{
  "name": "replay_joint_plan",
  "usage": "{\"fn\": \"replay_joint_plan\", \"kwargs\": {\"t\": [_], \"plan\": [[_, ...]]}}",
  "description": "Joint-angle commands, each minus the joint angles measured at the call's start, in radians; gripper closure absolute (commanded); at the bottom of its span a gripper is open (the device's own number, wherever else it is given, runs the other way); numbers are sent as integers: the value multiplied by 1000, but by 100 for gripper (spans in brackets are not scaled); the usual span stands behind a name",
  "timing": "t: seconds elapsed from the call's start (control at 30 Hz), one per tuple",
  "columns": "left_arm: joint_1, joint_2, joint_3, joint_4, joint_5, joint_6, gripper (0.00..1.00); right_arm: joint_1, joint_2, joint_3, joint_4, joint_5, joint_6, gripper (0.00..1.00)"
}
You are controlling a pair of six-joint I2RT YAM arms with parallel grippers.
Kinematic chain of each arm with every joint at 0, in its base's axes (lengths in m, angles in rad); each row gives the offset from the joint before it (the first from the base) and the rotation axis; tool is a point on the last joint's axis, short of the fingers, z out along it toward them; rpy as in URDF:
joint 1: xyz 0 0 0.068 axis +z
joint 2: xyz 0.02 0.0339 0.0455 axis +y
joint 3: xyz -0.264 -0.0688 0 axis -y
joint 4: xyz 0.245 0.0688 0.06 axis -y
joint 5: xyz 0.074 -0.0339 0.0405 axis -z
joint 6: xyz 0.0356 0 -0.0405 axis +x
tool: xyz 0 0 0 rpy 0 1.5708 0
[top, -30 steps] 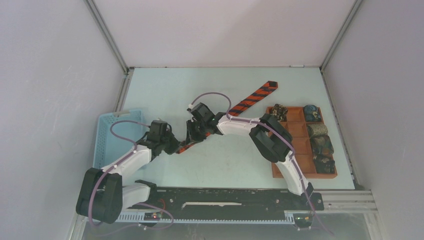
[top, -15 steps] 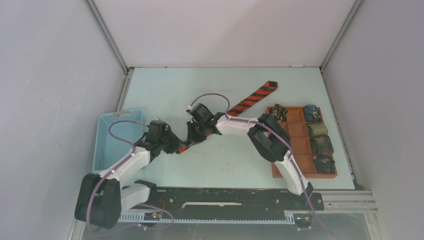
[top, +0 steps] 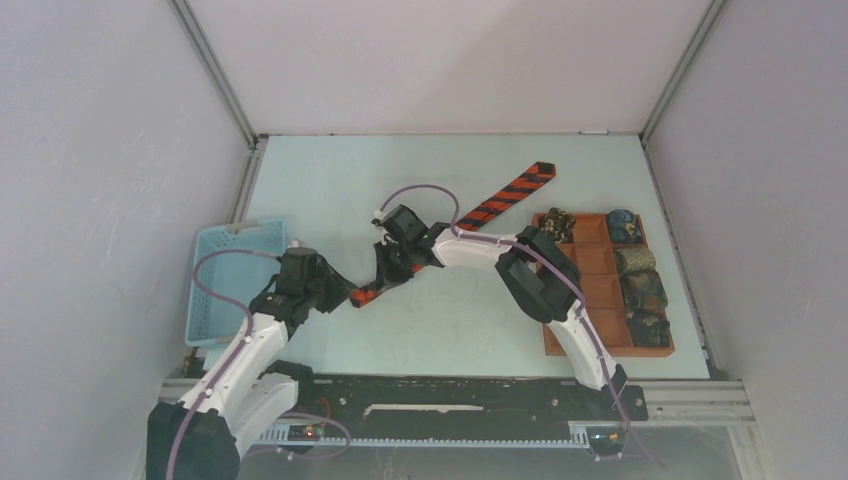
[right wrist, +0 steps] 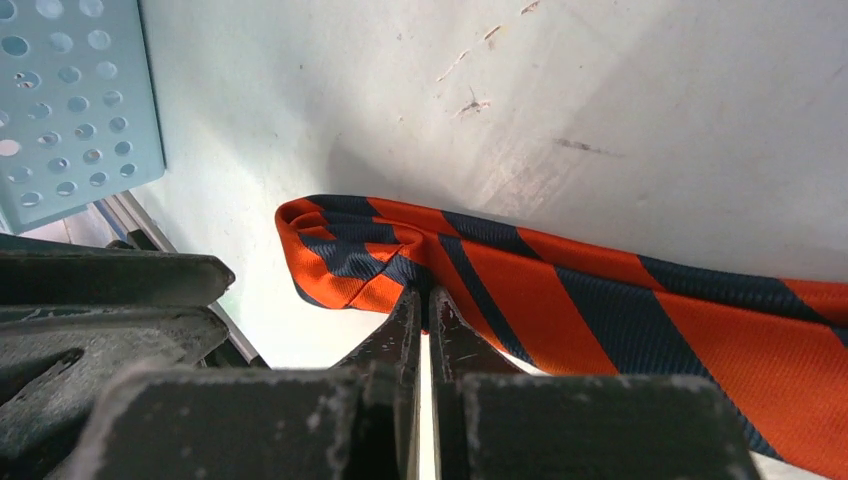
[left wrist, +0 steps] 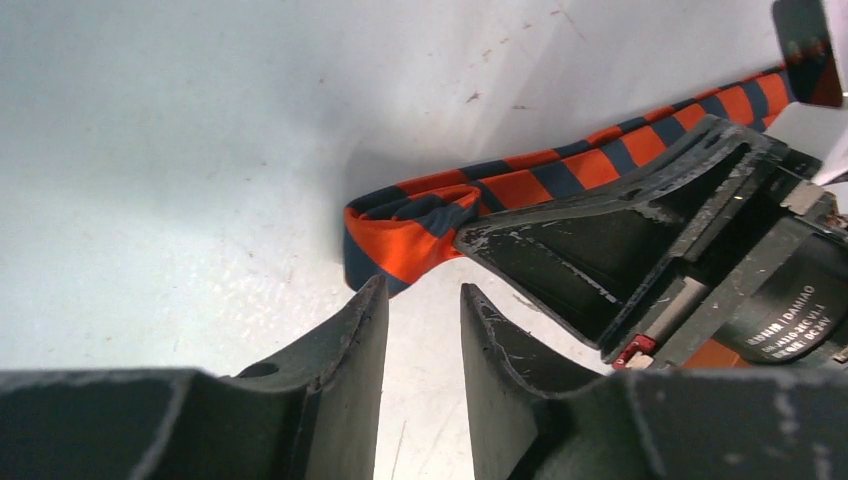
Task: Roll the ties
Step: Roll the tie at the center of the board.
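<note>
Back come the left fingers [left wrist: 345, 345], apart now, tie [left wrist: 420, 225] just ahead; right fingers [right wrist: 400, 335] clamped on its folded end. First turn only; rolls [top: 640, 290] already in tray [top: 600, 347].

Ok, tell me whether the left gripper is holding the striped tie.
No, the left gripper stands open and empty, just short of the striped tie's folded end.

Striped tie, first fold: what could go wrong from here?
1. The right gripper pinches only a thin bit of the striped tie beside its fold; it could slip and the fold spring open.
2. The left gripper stands open, off the tie, so nothing else pins it.
</note>
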Motion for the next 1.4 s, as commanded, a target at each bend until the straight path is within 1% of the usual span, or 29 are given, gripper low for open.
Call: {"fn": "replay_joint_plan", "kwargs": {"t": [0.0,0.3,0.47,0.73,0.93,1.07,1.2,1.3,1.37], "plan": [[27,0,-30,-23,-28,2,62,-8,24,44,-13,-17,-41,100],[38,71,-53,33,-14,24,62,-10,40,40,-6,-30,-43,100],[38,107,-65,71,0,32,60,-10,41,36,-2,-33,-42,100],[38,150,-74,108,14,38,59,-10,50,36,9,-42,-35,100],[38,159,-83,132,22,35,51,-9,50,34,10,-45,-35,100],[38,145,-87,136,32,27,51,-10,50,35,11,-47,-36,100],[36,74,-87,105,26,15,50,-11,49,32,9,-48,-38,100],[36,35,-86,86,7,16,46,-10,50,32,11,-50,-37,100],[36,36,-87,86,5,16,44,-10,53,31,13,-51,-36,100]]}}
